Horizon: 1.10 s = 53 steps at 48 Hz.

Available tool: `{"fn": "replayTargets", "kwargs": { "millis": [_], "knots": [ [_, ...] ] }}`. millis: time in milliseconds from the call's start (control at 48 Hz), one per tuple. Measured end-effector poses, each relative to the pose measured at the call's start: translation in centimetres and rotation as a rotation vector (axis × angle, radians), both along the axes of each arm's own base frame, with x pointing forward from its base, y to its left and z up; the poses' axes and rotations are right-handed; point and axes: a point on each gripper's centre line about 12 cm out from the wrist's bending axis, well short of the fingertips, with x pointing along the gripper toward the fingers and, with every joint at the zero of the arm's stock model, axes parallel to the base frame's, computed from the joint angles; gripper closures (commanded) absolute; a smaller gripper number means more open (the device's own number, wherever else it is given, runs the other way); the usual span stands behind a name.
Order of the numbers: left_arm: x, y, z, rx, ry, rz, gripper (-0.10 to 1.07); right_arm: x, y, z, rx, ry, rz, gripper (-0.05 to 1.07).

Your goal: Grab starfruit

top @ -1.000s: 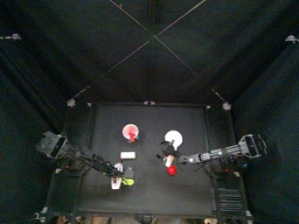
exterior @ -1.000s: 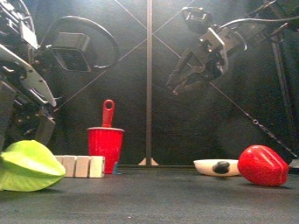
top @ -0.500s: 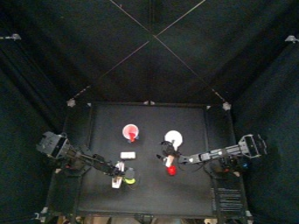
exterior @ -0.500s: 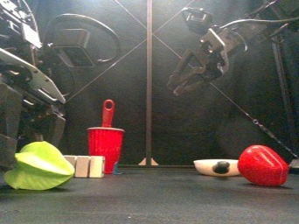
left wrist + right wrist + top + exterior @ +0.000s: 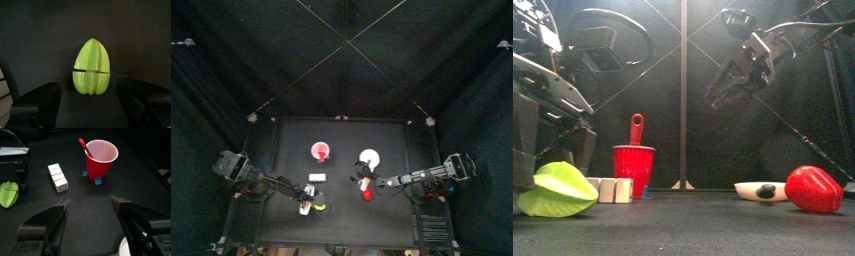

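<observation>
Both arms black and silver, jointed blocky links with looped black cables trailing behind; left hand and right hand each end in two broad, flat-faced black jaws with squared, stepped tips, no markings legible on either.

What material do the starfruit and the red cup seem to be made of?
The starfruit looks like smooth moulded plastic: an even yellow-green colour, a soft sheen, and a straight seam across its lower half. It is probably a toy. The red cup looks like thin glossy plastic, with a pale inside and a rolled rim. Neither material is certain from the look alone.
</observation>
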Motion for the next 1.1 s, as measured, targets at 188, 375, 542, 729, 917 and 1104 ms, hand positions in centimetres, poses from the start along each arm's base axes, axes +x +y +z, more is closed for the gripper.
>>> {"fn": "replayTargets", "kwargs": {
  "millis": [188,375,542,729,917,1104],
  "knots": [
    [0.3,0.1,-0.2,0.013,-0.012,-0.016,-0.02,0.0,0.0,0.0,0.0,0.0,0.0,0.06],
    [0.2,0.1,-0.9,0.021,0.01,-0.016,-0.02,0.0,0.0,0.0,0.0,0.0,0.0,0.06],
    [0.3,0.3,-1.2,0.022,0.014,-0.011,0.01,0.0,0.0,0.0,0.0,0.0,0.0,0.06],
    [0.4,0.3,-1.1,0.021,0.011,-0.01,0.14,0.0,0.0,0.0,0.0,0.0,0.0,0.06],
    [0.4,0.3,-1.1,0.021,0.014,-0.008,0.26,0.0,0.0,-0.1,0.0,0.002,0.0,0.06],
    [0.5,0.3,-0.5,0.016,-0.005,-0.009,0.26,0.0,0.0,0.0,0.002,0.0,0.001,0.06]
  ]
}}
